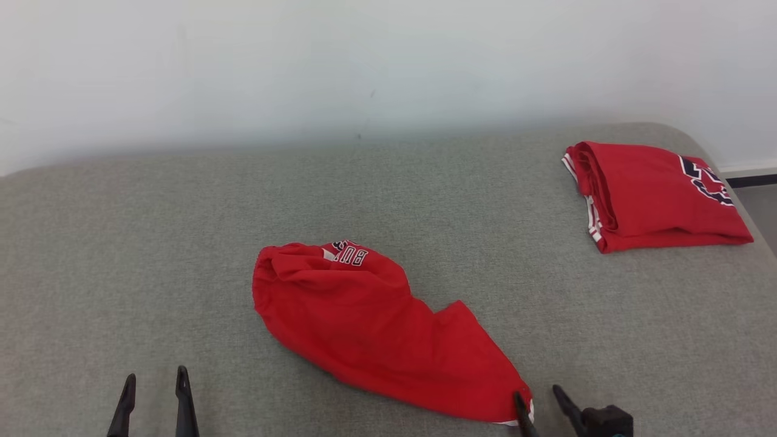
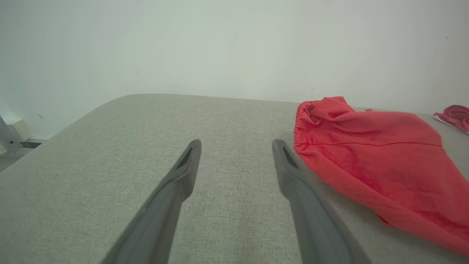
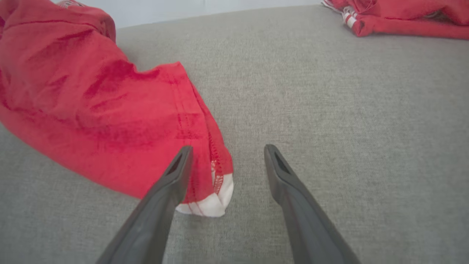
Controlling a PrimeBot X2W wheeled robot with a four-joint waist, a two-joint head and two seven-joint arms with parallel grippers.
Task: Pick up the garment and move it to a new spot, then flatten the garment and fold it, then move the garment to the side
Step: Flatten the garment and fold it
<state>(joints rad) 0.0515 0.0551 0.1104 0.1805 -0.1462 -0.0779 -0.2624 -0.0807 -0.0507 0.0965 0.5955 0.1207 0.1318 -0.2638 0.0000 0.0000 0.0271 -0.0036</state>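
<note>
Left gripper point(image 1: 155, 373), 7 o'clock of head view: fingers spread wide, nothing between them, over bare grey fabric surface point(image 1: 152, 243). Garment point(image 1: 364, 321), red and crumpled, lies mid-surface, running from centre toward 5 o'clock. White lettering on its upper fold, upside down, reads "BU"; rest hidden. Right gripper point(image 1: 537, 391), 5 o'clock: fingers wide apart, holding nothing, one tip at the garment's white-trimmed hem corner point(image 3: 210, 198); contact unclear. Folded red garment point(image 1: 655, 194), 2 o'clock: dark white-edged marking, unreadable.
</note>
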